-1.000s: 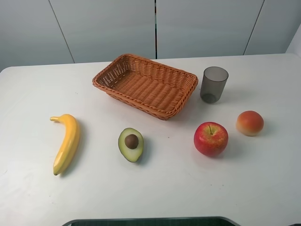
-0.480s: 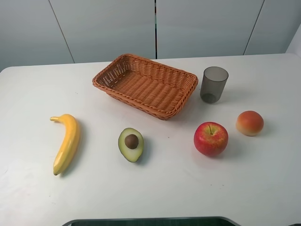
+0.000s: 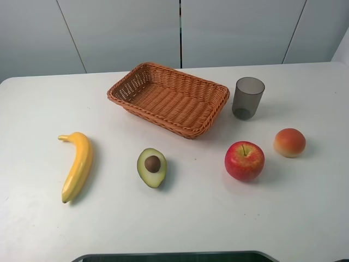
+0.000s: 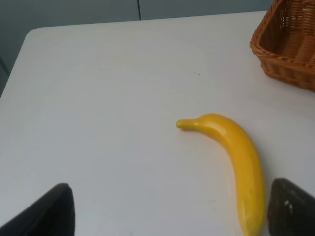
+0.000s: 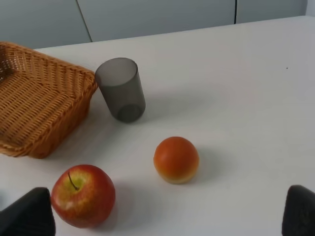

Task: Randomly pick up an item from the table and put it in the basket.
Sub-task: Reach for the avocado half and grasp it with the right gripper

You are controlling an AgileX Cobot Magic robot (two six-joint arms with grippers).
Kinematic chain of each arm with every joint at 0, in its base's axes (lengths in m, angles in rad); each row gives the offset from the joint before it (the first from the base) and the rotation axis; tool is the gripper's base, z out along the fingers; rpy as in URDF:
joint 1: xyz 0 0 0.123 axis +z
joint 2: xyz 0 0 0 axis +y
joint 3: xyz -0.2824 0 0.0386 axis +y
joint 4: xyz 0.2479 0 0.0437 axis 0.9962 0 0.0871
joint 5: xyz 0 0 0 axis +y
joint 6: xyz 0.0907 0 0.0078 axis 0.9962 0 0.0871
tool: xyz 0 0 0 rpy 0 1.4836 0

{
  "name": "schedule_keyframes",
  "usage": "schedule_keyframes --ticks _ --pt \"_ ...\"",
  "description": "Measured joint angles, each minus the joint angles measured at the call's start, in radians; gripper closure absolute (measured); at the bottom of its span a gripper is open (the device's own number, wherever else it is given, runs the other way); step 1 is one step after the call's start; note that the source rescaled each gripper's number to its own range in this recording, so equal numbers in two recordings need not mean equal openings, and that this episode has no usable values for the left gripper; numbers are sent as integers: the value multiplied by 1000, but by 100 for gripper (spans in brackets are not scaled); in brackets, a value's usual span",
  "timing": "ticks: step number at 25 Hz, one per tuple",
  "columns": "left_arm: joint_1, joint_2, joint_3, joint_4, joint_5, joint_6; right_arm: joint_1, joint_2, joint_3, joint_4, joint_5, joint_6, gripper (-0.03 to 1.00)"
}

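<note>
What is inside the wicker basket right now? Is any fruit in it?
Nothing shows inside the basket, only its bare woven bottom. Its near wall may hide a thin strip of that bottom. The halved avocado lies outside, on the table.

You have no change to log here: in the high view the halved avocado (image 3: pixel 152 167), the basket (image 3: pixel 169 101) and the other things on the table (image 3: pixel 218 218) lie just where they did a second ago.
</note>
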Motion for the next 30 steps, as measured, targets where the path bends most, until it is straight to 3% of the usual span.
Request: schedule_keyframes --ticks 12,30 --pt "0 0 0 0 0 0 0 413 -239 0 -11 0 -3" --pt "0 0 0 0 0 0 16 763 -246 -18 -11 0 -3"
